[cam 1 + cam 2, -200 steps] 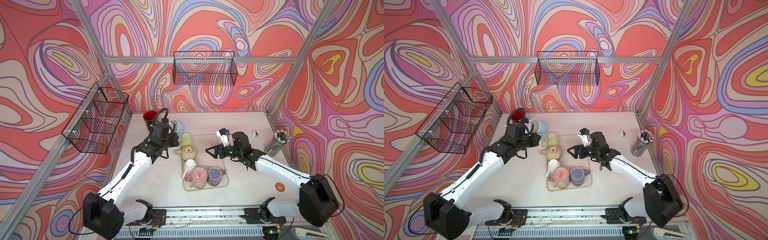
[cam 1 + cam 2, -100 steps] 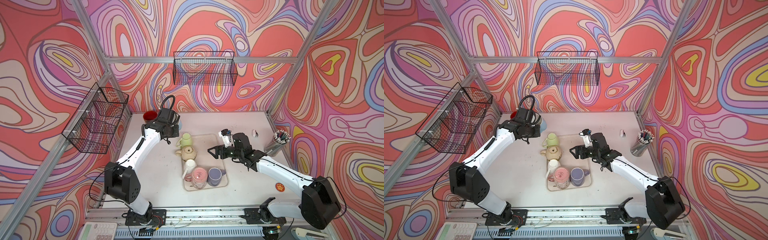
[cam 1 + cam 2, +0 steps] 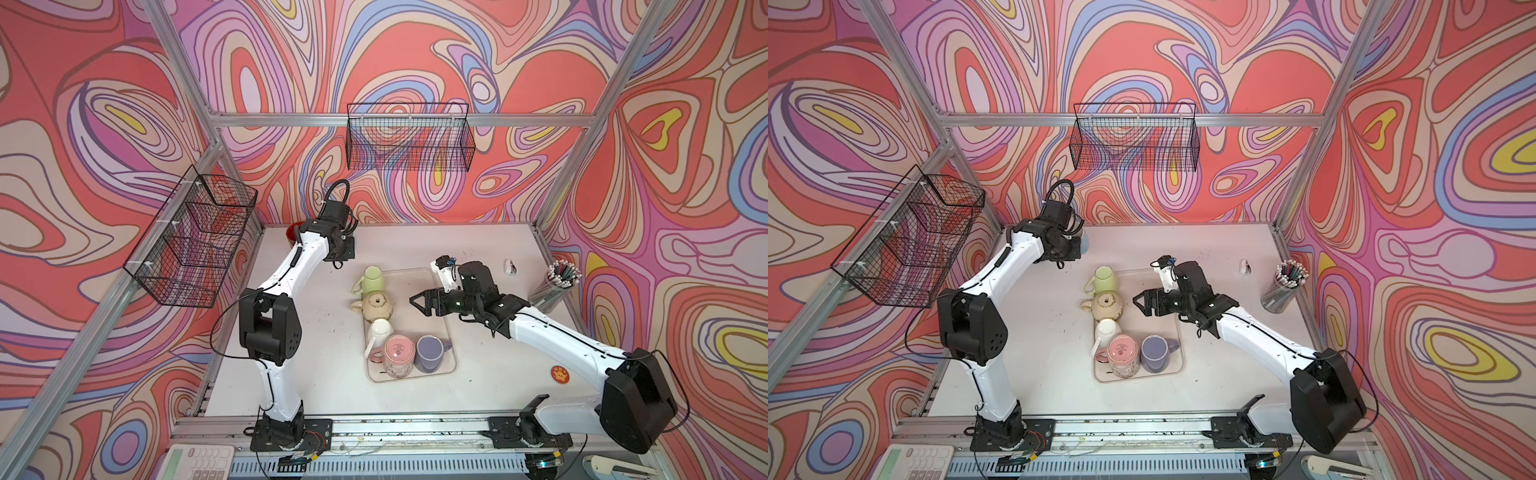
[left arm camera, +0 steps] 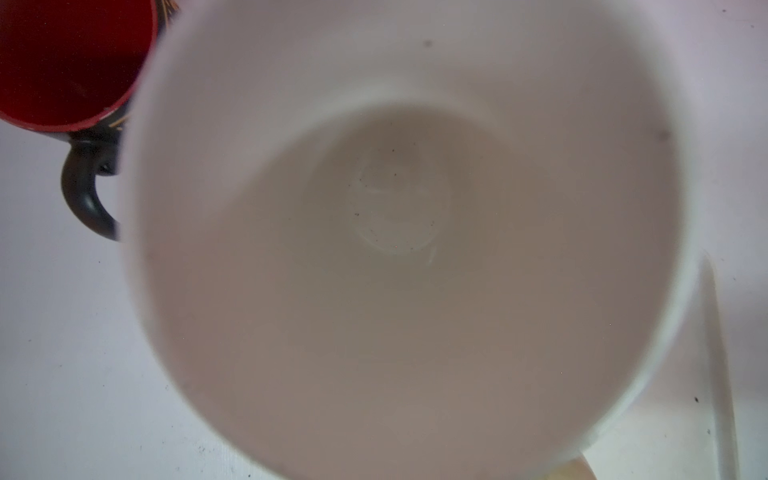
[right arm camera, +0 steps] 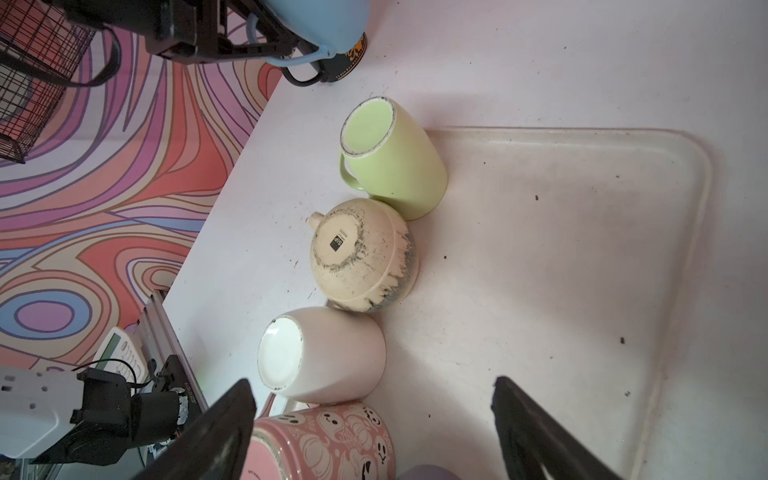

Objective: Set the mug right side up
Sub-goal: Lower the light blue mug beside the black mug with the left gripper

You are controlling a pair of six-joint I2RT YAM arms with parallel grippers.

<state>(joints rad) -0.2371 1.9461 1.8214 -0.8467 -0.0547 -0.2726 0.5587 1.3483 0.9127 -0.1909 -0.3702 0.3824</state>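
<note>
Left pincer (image 3: 342, 250) grips the pale blue mug (image 5: 320, 20), mouth toward its wrist, at the table's (image 3: 478, 249) far left corner beside the red-lined black mug (image 4: 62, 62); right pincer (image 5: 372, 386), wide, hangs well apart over the tray (image 5: 582, 249).

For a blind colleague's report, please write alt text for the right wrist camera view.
Four mugs stand upside down along one edge of a clear tray: green mug, cream mug, white mug, pink mug. The open right gripper points toward the white and pink ones; farther off, the left gripper holds a light blue mug.
</note>
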